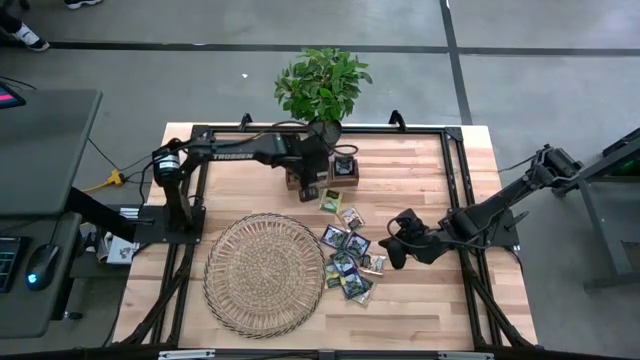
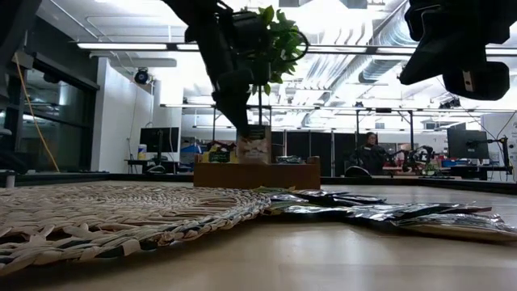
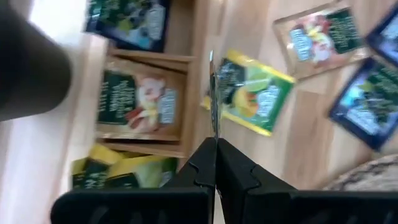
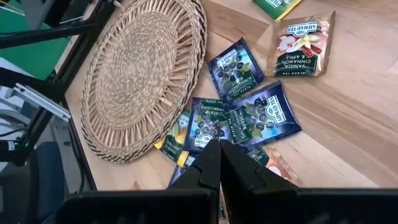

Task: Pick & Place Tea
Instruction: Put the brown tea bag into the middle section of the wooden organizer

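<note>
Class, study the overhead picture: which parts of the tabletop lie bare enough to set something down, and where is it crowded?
Bare wood lies along the far right of the table, beyond the wooden tray, and along the near edge right of the wicker mat. It is crowded between the mat and the right gripper, where tea sachets overlap, and around the tray, under the left gripper.

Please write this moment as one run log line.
left pincer: shut on tea sachet, above tray | right pincer: shut, above sachet pile
</note>
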{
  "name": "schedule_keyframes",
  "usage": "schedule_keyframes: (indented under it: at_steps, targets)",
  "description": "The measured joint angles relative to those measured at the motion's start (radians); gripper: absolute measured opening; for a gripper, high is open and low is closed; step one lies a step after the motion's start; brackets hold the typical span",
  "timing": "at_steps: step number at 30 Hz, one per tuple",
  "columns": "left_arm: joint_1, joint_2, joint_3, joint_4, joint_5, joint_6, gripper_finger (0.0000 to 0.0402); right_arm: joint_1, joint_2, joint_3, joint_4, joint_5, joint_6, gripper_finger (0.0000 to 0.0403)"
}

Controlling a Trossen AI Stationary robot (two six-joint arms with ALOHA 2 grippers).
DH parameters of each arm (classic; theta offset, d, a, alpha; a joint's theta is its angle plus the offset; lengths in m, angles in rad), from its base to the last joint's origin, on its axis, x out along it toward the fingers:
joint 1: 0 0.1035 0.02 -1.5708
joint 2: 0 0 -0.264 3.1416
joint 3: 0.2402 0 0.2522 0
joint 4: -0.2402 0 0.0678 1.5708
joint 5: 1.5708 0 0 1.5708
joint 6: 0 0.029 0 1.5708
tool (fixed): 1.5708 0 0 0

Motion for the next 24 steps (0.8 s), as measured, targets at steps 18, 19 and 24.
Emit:
schedule_keyframes:
  at_steps: [18,19,24]
  targets:
    - [0.086,0.001,0.000,0.079,0.028,0.185,0.0000,-0.011,0.000,0.000,0.000,0.052,0.019,0.0000]
    - [0.085,0.001,0.000,0.088,0.028,0.193,0.0000,-0.016,0.000,0.000,0.000,0.049,0.019,0.0000]
    - [0.089,0.001,0.000,0.105,0.008,0.198,0.0000,-0.039,0.000,0.001,0.000,0.046,0.019,0.0000]
